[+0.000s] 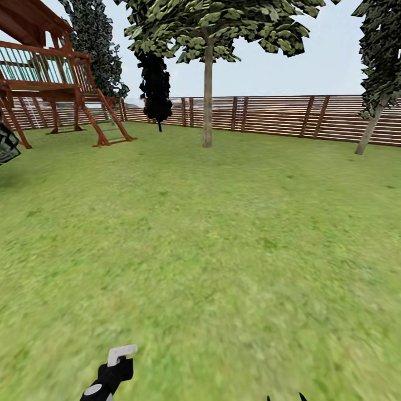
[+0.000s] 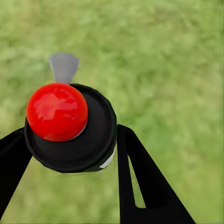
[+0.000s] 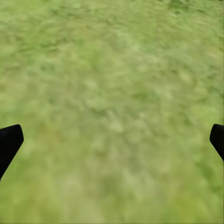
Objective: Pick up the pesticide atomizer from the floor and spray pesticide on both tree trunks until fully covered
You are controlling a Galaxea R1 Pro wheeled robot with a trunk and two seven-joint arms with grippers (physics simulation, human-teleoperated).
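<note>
Bright, flat daylight thru all views; no clear light source, hardly any cast shadows. Lawn (image 1: 223, 234) sharp-ish far off, smeared toward 6 o'clock in head view. Both wrist views: grass soft, blurred. Glossy highlights on red knob (image 2: 57, 112).

Trees (image 1: 208, 94): about four; atomizer (image 1: 111, 372): one; fence (image 1: 278, 114): one.

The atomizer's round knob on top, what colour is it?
Shiny red, on the black pesticide atomizer. The left wrist view shows it best.
</note>
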